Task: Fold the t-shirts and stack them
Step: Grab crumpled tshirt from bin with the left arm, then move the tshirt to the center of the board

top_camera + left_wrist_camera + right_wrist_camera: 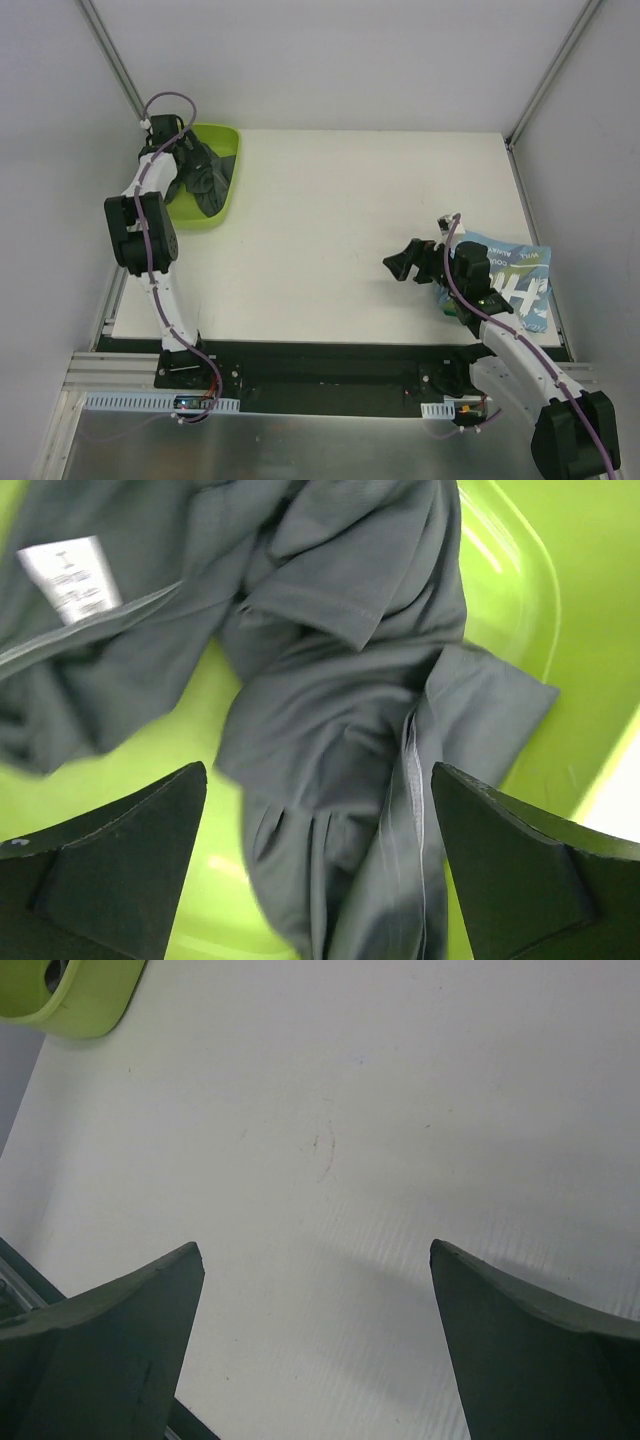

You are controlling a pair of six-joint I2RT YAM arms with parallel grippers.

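A dark grey t-shirt lies crumpled in the lime-green tray at the back left; it fills the left wrist view, with a white label showing. My left gripper hovers open just above it, with the cloth between the spread fingers but not gripped. A light blue t-shirt with white lettering lies folded at the table's right edge, partly under my right arm. My right gripper is open and empty over bare table, left of that shirt.
The white table runs between the tray and the blue shirt. A corner of the green tray shows in the right wrist view. Grey walls close in on the left, back and right.
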